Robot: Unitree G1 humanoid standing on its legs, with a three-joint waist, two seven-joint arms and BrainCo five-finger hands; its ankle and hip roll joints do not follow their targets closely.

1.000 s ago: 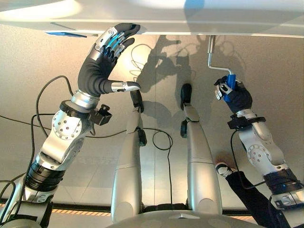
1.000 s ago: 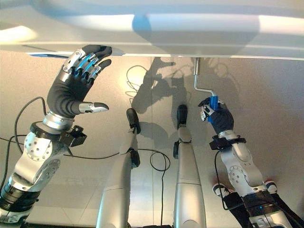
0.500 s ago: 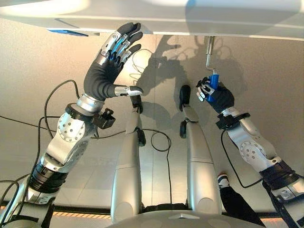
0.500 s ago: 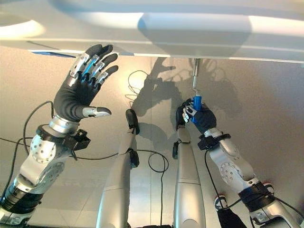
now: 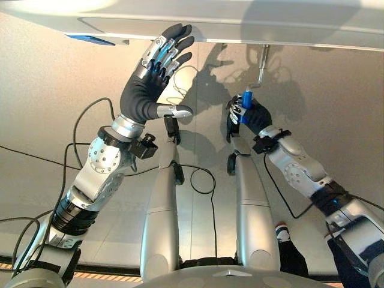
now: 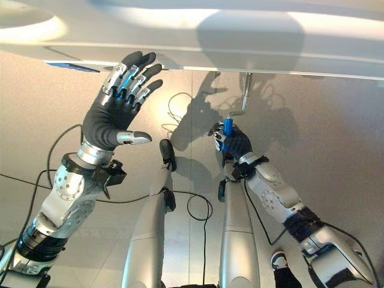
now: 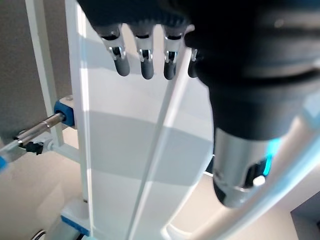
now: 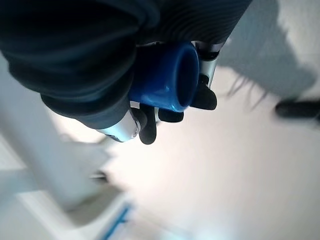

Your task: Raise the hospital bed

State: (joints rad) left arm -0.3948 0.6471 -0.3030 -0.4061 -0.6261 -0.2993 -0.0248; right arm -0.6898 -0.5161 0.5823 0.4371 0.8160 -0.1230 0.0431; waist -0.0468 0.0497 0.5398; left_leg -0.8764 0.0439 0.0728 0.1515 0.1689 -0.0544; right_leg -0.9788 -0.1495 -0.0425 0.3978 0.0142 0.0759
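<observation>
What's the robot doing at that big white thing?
It is working a hospital bed. Its right hand is curled round the blue handle of a metal crank that hangs from the bed's edge. Its left hand is open, with straight fingers reaching towards the bed's end board, holding nothing.
</observation>
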